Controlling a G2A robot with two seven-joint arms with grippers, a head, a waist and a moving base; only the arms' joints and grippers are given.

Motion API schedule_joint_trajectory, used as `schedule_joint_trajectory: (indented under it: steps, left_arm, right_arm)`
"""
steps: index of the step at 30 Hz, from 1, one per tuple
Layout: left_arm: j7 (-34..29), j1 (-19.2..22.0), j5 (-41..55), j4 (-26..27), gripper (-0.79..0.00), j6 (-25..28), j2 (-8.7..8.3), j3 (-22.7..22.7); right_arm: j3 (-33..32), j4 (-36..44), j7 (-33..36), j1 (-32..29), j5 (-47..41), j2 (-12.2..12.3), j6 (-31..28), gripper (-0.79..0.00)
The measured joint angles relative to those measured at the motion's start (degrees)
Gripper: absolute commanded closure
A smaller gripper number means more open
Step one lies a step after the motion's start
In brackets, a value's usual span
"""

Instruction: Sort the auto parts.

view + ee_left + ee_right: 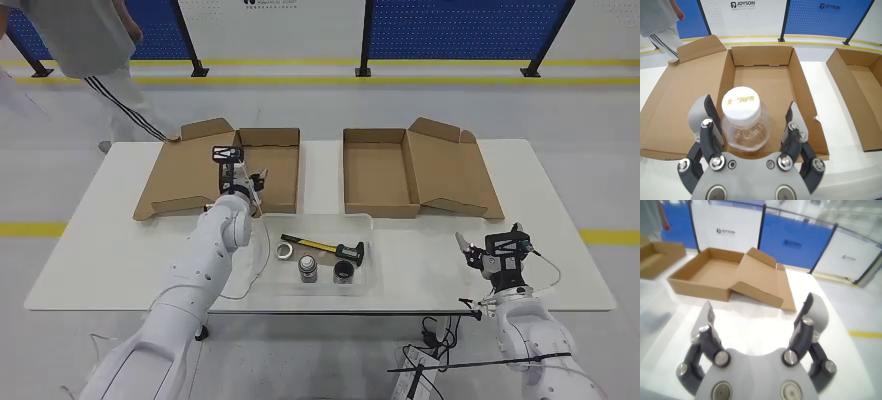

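Over L box, L claw wide open round clear bottle; R claw open, empty.

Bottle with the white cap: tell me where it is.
In the left wrist view the bottle stands inside the left cardboard box, close to its robot-side wall, between the open jaws of the left gripper.

Left hand spread wide over cardboard box. Clear bottle, white cap, upright between fingers, inside box. Second box nearby on bench.
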State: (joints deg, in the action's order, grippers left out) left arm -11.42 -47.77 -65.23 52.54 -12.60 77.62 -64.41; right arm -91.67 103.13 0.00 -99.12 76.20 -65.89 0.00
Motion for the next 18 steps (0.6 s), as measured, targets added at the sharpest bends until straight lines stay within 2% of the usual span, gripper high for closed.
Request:
schedule_joint_trajectory:
  steps: [9,18]
  left_arm:
    - [-1.2,-0.8,-1.75,4.8,-0.785,-0.25,-0.31,-1.6]
    - [-4.34,-4.84,-5.95,18.14,-0.785,0.17,-1.51,-4.77]
  right_arm:
    - [0.0,0.0,0.0,0.0,0.0,0.0,0.0,-0.785]
    - [0.0,0.0,0.0,0.0,0.0,0.0,0.0,-0.785]
